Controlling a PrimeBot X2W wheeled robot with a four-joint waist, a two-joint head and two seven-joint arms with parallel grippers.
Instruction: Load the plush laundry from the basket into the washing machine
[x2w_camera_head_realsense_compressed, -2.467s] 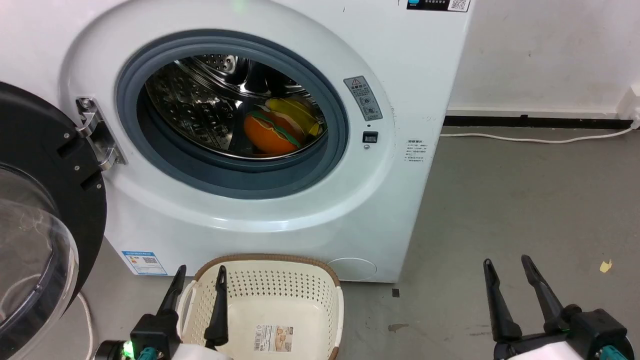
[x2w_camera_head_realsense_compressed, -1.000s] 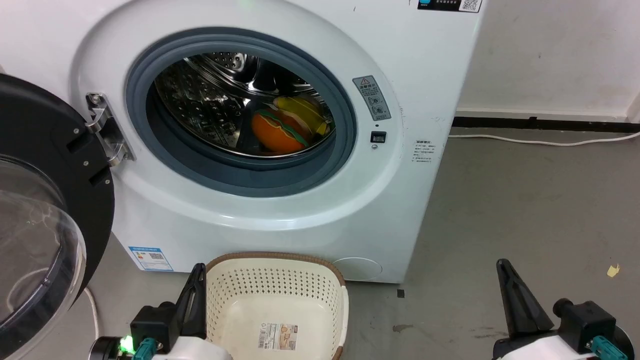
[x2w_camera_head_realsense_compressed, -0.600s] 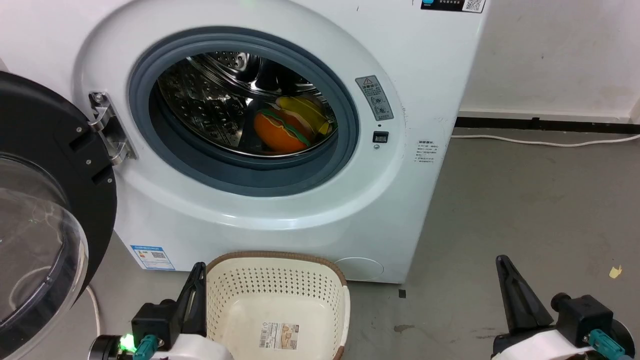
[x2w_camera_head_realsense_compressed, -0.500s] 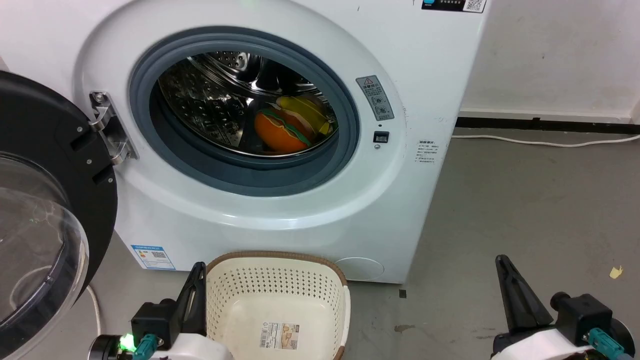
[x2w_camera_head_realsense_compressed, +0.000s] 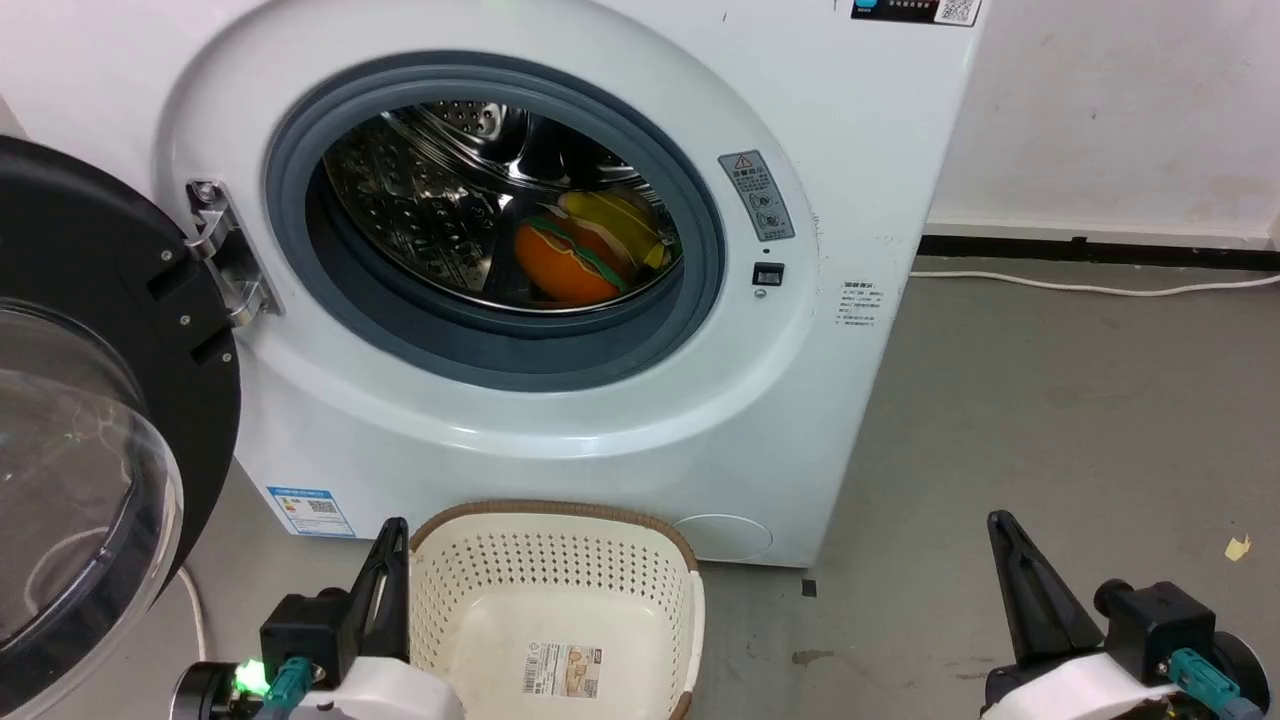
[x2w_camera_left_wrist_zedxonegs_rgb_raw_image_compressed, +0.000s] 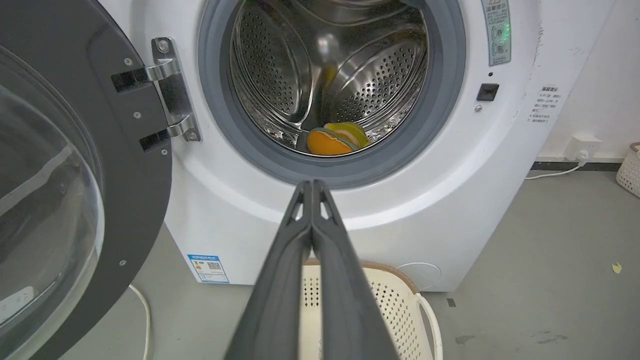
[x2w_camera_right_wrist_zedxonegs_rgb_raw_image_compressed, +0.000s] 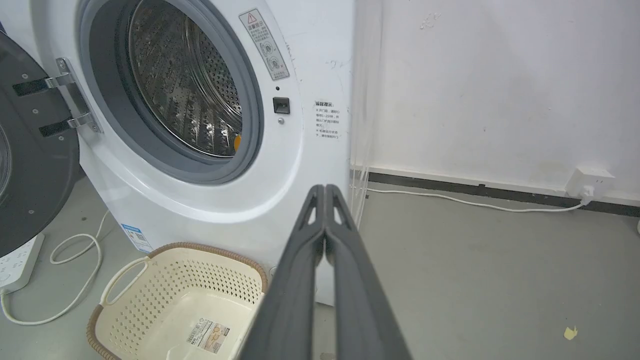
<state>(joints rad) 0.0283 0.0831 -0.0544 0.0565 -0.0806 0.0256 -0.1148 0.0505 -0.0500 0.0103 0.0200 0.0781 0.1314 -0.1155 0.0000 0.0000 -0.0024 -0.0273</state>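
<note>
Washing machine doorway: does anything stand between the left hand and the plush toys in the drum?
Nothing visible does. The door is swung wide to the left, and the left hand, shut, points toward the orange bun and yellow doll lying in the drum.

In the drum (x2w_camera_head_realsense_compressed: 420, 210), the yellow doll (x2w_camera_head_realsense_compressed: 612, 220) lay mostly hidden behind the orange burger bun (x2w_camera_head_realsense_compressed: 562, 268), and its head could not be made out. The open door (x2w_camera_head_realsense_compressed: 120, 300) was cut off at the head view's left edge, and the basket (x2w_camera_head_realsense_compressed: 560, 512) at its near end. The warning sticker's (x2w_camera_head_realsense_compressed: 757, 196) print was too small to read.
</note>
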